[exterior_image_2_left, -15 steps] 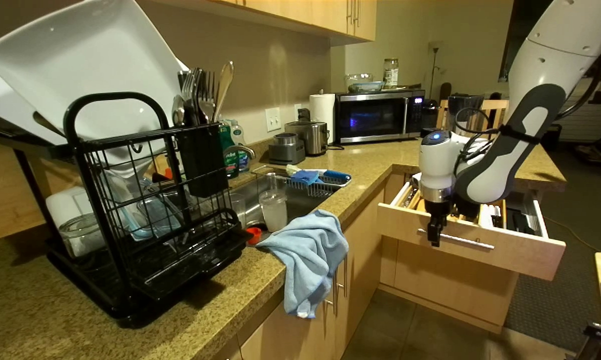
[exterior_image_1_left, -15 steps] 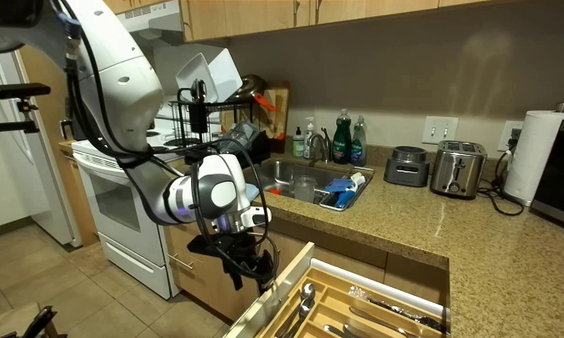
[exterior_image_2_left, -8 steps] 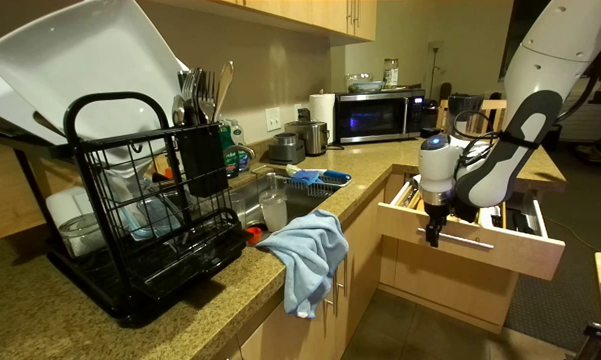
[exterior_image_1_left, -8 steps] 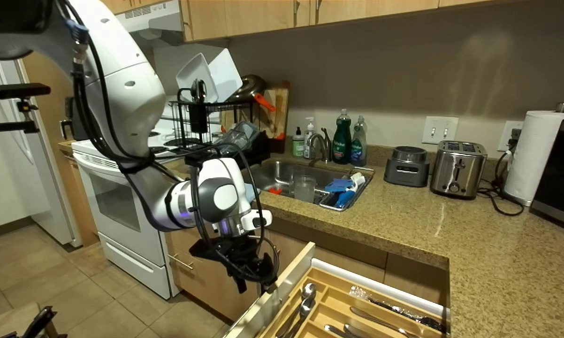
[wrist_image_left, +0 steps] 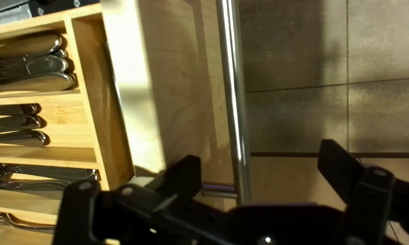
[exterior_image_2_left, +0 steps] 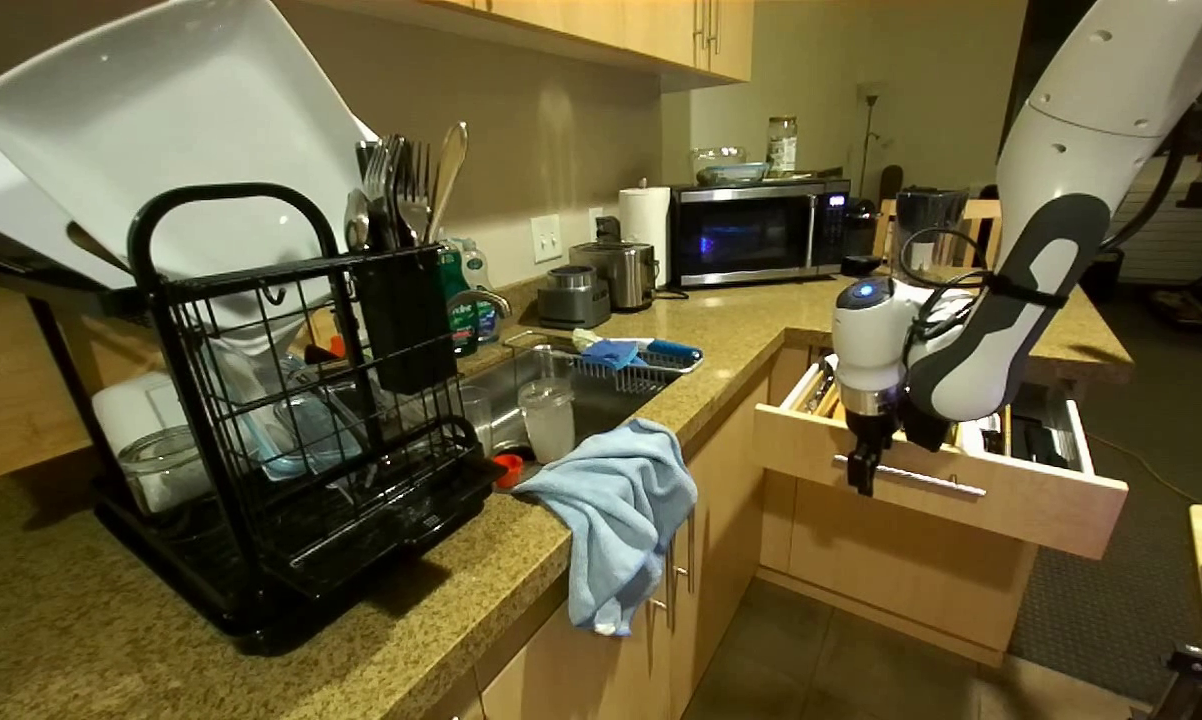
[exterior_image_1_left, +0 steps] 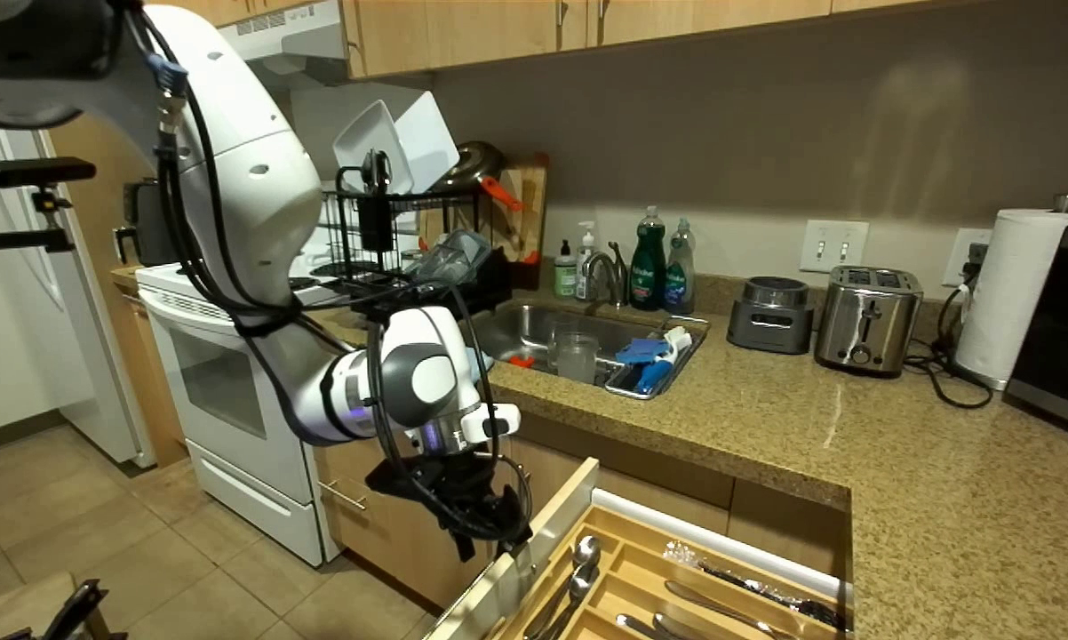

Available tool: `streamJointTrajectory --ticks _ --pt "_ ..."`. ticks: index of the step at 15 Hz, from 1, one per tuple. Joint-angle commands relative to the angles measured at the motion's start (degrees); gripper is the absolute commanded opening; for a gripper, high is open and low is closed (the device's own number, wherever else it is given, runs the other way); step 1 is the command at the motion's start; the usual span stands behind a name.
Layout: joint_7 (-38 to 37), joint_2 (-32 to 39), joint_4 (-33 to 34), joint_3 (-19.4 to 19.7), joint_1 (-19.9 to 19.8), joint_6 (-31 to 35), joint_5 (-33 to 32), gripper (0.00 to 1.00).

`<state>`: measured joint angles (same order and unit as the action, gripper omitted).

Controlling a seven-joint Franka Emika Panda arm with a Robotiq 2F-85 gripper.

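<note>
Wrist view: shiny, straight handle [wrist_image_left: 236, 102]

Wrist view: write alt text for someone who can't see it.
An open gripper, the handle of an open drawer showing between its fingers. At picture left, cutlery lies in the drawer's wooden tray; at right, tiled floor.

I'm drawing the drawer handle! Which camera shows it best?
The wrist view: the handle looks biggest, though cut off above. In an exterior view, it's small, partly behind the gripper; in an exterior view from behind the drawer front, it's unclear.
</note>
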<state>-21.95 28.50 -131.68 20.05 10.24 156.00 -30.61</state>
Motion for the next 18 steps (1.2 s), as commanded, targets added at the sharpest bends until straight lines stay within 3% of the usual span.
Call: streamJointTrajectory --ticks 1,18 --pt "-1.9 1.7 2.5 4.4 0.4 1.4 -2.9 1.00" --pt "-4.6 5.3 8.7 11.7 1.2 0.9 -2.0 1.00"
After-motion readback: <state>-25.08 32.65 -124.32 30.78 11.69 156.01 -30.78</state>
